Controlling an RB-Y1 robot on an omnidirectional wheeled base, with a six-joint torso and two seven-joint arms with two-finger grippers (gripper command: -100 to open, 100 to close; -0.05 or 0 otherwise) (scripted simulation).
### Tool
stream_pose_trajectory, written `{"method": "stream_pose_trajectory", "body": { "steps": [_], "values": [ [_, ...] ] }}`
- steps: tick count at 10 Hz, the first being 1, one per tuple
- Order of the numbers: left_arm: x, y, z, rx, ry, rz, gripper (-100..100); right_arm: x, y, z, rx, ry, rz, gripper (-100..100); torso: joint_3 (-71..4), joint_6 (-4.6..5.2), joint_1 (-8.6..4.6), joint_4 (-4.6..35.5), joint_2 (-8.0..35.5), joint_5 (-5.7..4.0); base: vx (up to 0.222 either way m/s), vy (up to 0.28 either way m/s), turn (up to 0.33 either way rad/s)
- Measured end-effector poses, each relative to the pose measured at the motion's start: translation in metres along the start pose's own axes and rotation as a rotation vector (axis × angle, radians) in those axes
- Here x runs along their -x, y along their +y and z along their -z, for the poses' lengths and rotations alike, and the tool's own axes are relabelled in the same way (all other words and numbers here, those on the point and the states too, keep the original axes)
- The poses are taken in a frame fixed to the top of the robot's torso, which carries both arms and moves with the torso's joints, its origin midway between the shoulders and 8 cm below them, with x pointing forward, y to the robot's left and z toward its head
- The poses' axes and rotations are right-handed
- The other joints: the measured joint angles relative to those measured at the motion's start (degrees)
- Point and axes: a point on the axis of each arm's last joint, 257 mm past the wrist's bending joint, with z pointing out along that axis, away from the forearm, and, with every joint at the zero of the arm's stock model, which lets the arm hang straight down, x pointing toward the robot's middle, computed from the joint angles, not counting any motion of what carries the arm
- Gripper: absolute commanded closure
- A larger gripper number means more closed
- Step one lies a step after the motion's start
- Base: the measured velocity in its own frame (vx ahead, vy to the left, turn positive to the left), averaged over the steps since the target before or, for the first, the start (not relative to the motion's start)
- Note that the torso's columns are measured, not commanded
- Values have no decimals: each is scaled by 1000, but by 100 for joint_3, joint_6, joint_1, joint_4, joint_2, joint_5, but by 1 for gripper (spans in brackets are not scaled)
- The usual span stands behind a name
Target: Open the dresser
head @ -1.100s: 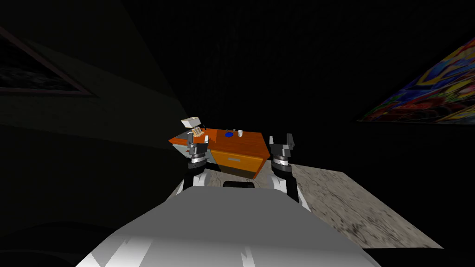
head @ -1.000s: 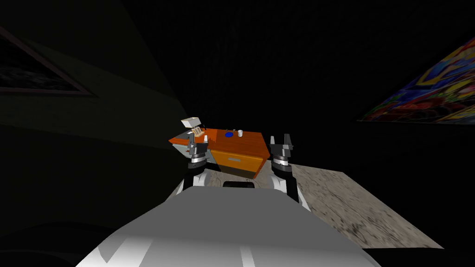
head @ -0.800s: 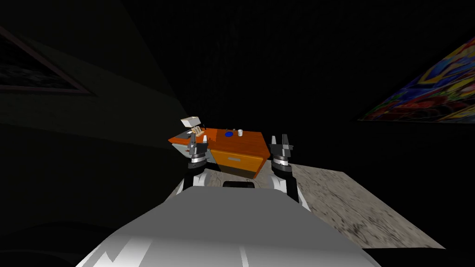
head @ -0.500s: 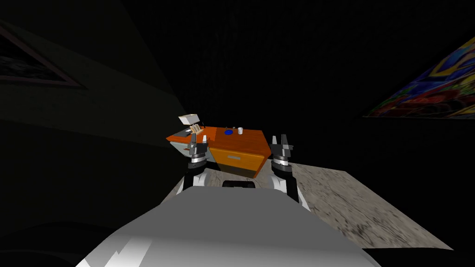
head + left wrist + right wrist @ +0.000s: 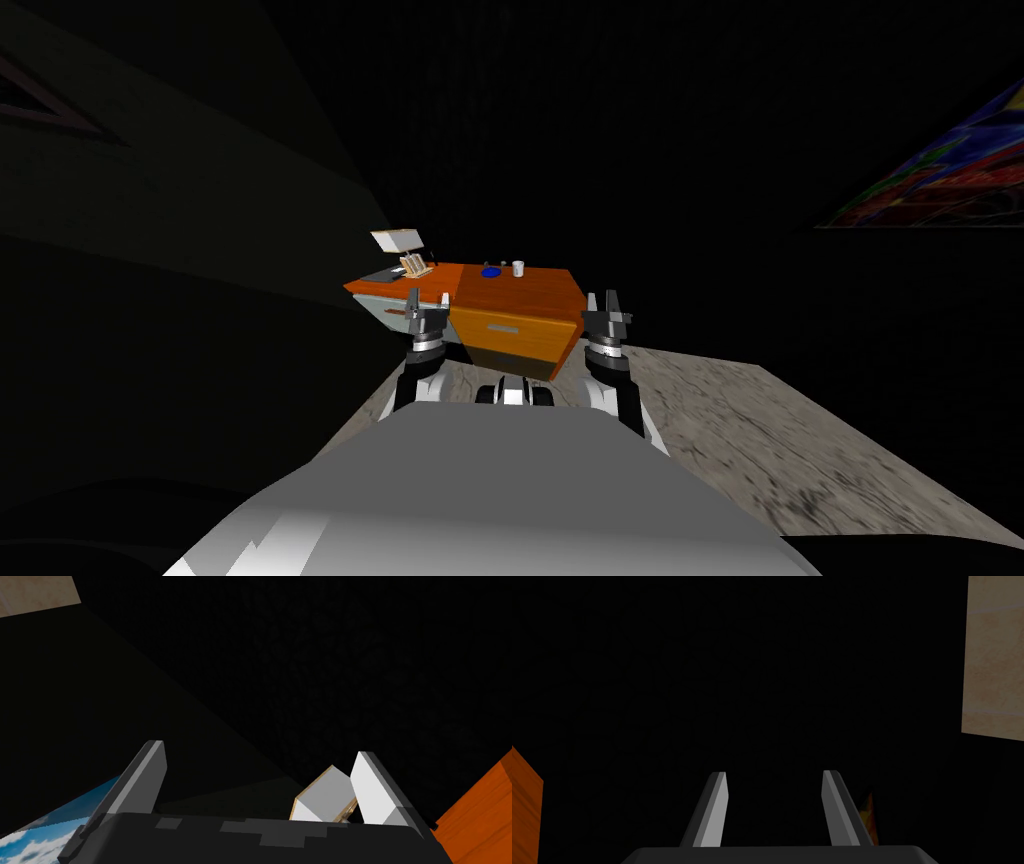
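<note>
The dresser (image 5: 512,290) stands a short way ahead: an orange top and an orange drawer front (image 5: 515,345) bearing a small grey handle (image 5: 505,328). A pale grey front (image 5: 385,305) adjoins its left side. My left gripper (image 5: 428,300) is raised before the dresser's left part, open and empty. In the left wrist view its wide-spread fingers (image 5: 150,776) frame a white lampshade (image 5: 325,796), with the orange dresser edge (image 5: 480,816) beside them. My right gripper (image 5: 605,300) hovers just right of the dresser, open at a narrower gap (image 5: 774,773), holding nothing.
A lamp with a white shade and wooden base (image 5: 415,266), a blue dish (image 5: 490,271) and a white cup (image 5: 518,268) sit on the dresser top. Mottled grey floor (image 5: 760,440) spreads to the right. A colourful painting (image 5: 940,180) hangs on the dim right wall.
I have moved closer: the dresser looks larger and the wall pictures slid outward. The right gripper's fingers drew closer together early on. The left gripper kept its pose.
</note>
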Motion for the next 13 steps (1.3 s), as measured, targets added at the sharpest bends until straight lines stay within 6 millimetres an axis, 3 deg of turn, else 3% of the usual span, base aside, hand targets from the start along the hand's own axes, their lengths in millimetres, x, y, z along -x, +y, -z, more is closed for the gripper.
{"method": "stream_pose_trajectory", "body": {
  "steps": [6,13],
  "values": [
    [-5,42,15,102,89,-34,-100,0,0,0,0,0,0,0,-144,0,-2,79,73,-1,-3,-5,-20],
    [6,118,51,269,103,-46,-100,0,0,0,0,0,0,0,-143,0,-1,79,74,-1,-3,-8,-30]
  ]
}}
